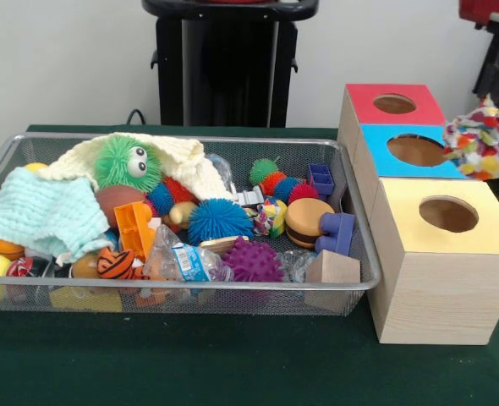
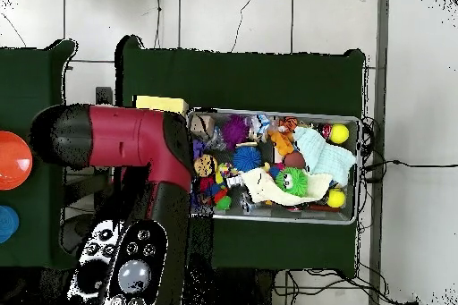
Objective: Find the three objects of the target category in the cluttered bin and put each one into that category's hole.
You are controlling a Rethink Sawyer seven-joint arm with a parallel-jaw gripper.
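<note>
Gripper (image 1: 496, 85): in the front view I read only a dark part of it at the right edge, directly above a multicoloured rag toy (image 1: 478, 139). It is holding that toy, but I cannot tell whether it is wide or narrow. The rag toy hangs in the air beside the blue-topped box (image 1: 376, 161), higher than its lid.

Three boxes stand in a row just right of the wire bin (image 1: 190, 292): the red-topped box (image 1: 364, 97) farthest, the blue-topped one in the middle, and the yellow-topped box (image 1: 402, 228) nearest the camera. Each lid has one round hole. The bin is full: a green fuzzy toy (image 1: 127, 163) with eyes, a blue spiky ball (image 1: 219, 220), a purple spiky ball (image 1: 252, 262), a burger toy (image 1: 307, 222), a wooden block (image 1: 332, 269) and a mint cloth (image 1: 46, 211) draped over the left rim. Bare green table (image 1: 233, 364) lies in front of the bin and boxes.

In the overhead view, my arm (image 2: 134, 140) covers most of the boxes, and only a corner of the yellow one shows. The bin is uncovered except at its edge nearest the arm. Open green cloth borders the bin's two long sides.
</note>
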